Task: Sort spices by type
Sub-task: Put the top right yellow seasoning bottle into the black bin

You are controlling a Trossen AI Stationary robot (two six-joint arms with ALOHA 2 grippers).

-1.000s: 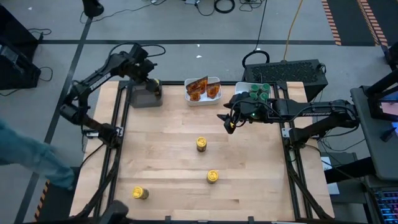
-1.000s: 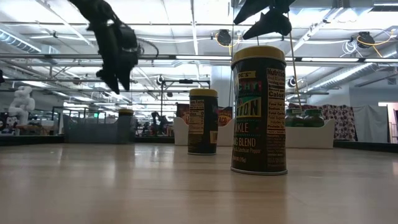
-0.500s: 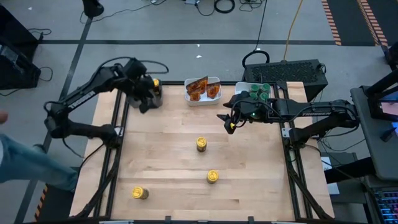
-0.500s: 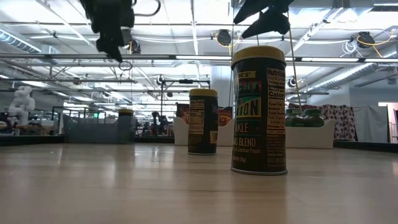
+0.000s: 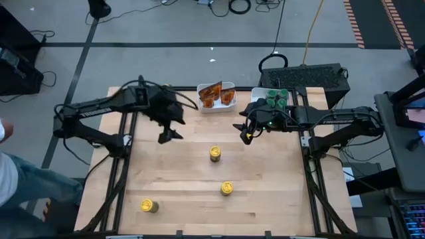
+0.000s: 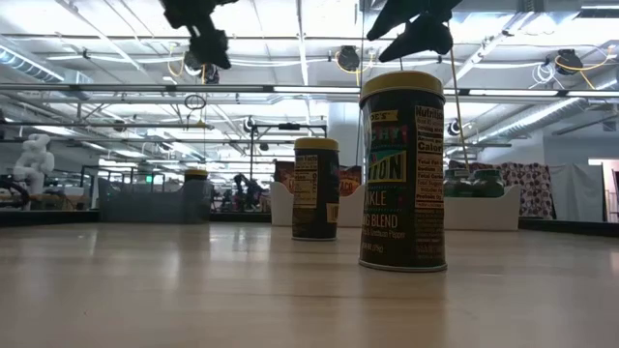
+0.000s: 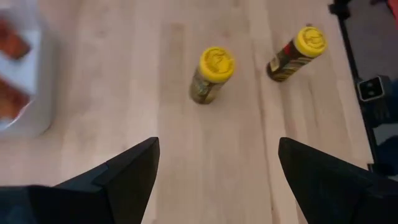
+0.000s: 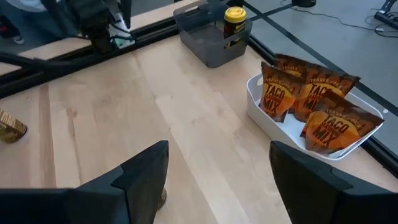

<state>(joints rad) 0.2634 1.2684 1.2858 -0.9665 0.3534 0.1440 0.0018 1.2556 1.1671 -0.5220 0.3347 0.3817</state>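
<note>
Left gripper [image 5: 166,135] hangs empty with fingers spread above the table [image 5: 186,199], near the white tray [image 8: 273,124] of packets [image 8: 309,102]; right gripper [image 5: 243,133] waits spread and empty beside the green jars [image 5: 277,98], which its arm partly hides. Three yellow jars [image 5: 215,153] stand on the table in front of that tray, a fourth [image 8: 234,25] half hidden in the grey bin [image 8: 208,37].

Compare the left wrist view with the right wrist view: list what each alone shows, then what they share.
Only the left wrist view: the yellow lids of two jars standing on bare wood, seen past the open left gripper.

Only the right wrist view: the grey tray holding one yellow-lidded jar, the taco mix packets upright in the white tray, and the open right gripper.

Both: the wooden table, jars on it and the white tray.
</note>
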